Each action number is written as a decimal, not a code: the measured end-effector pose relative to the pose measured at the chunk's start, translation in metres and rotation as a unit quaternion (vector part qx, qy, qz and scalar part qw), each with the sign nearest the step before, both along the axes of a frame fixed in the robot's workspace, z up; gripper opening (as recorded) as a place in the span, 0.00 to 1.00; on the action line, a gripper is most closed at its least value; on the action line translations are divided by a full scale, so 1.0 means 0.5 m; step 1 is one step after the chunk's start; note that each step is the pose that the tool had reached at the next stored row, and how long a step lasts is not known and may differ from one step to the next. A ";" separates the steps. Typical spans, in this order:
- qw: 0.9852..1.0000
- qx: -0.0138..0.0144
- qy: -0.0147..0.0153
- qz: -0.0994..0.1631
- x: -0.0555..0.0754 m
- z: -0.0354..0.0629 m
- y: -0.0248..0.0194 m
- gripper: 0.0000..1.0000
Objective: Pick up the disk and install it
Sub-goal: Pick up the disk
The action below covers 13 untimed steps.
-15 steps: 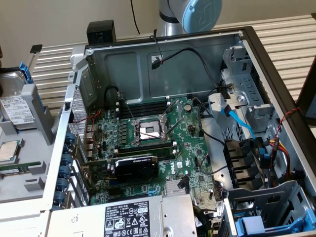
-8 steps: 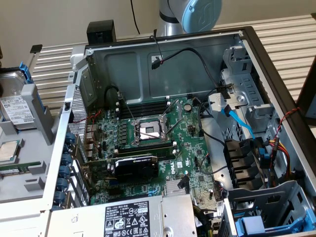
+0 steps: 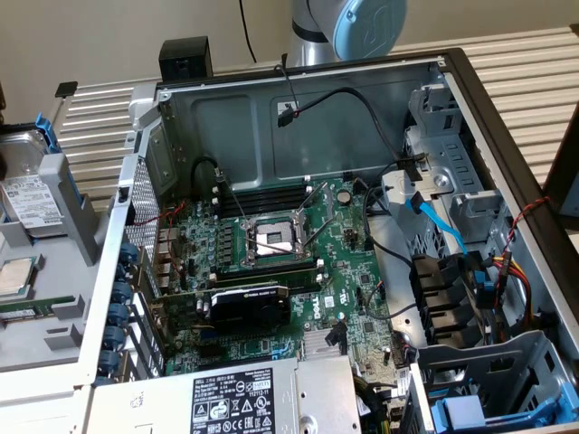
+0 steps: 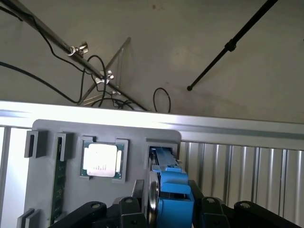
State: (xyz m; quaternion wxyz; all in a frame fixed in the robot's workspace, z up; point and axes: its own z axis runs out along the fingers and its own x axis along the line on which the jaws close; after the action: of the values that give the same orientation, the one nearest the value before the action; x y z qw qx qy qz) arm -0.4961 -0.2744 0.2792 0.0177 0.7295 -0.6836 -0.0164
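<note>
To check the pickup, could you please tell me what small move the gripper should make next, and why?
Probably ease the gripper straight toward the disk, centred on it: the disk stands on edge in its grey holder slot, in line between the gripper's black links.

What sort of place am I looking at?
Likely a robotics lab bench for computer assembly: an opened computer case with its motherboard bare, a grey parts tray holding the disk, and a robot arm.
</note>
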 end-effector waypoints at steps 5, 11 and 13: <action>1.000 0.000 0.000 0.000 0.000 0.000 0.0001 0.47; 1.000 0.000 0.000 0.000 0.000 0.000 0.0001 0.38; 1.000 0.000 0.000 0.000 0.000 0.000 0.0001 0.38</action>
State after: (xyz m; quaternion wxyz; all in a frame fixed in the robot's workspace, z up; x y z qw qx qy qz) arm -0.4963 -0.2744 0.2789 0.0175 0.7294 -0.6836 -0.0164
